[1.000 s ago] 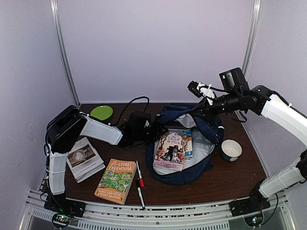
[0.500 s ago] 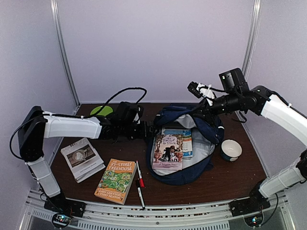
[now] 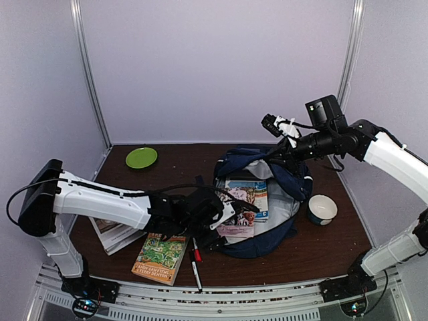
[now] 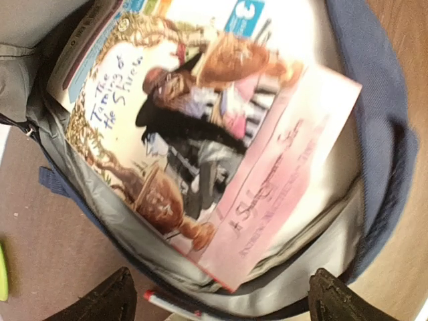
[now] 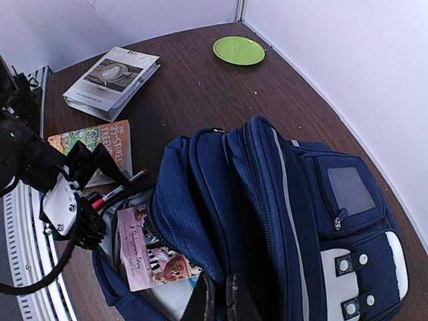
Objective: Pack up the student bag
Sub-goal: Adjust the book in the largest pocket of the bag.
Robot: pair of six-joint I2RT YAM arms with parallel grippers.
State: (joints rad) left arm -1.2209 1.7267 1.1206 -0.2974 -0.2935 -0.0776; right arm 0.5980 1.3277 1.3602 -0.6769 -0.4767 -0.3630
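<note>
From the top view I see the student bag (image 3: 297,182) lying open right of the table's (image 3: 334,247) middle, with a white cup (image 3: 322,208) just beside it toward the right edge. Neither wrist camera shows that cup.

The right wrist view gives me the bag's front pocket and white buckle patch (image 5: 354,277), which are hidden from above. The left wrist view looks straight into the opening, where a picture book (image 4: 200,147) with a handwritten title lies on the grey lining (image 4: 134,234) and overlaps a second book beneath.

My left gripper (image 4: 224,302) hovers over the bag's near-left rim. Its fingertips (image 4: 117,294) are spread wide with nothing between them.

My right gripper (image 5: 217,301) is pinched closed on the fabric of the bag's upper edge, holding it raised toward the far edge.

A paperback (image 3: 160,257) and pens (image 3: 195,257) lie by the near edge.
</note>
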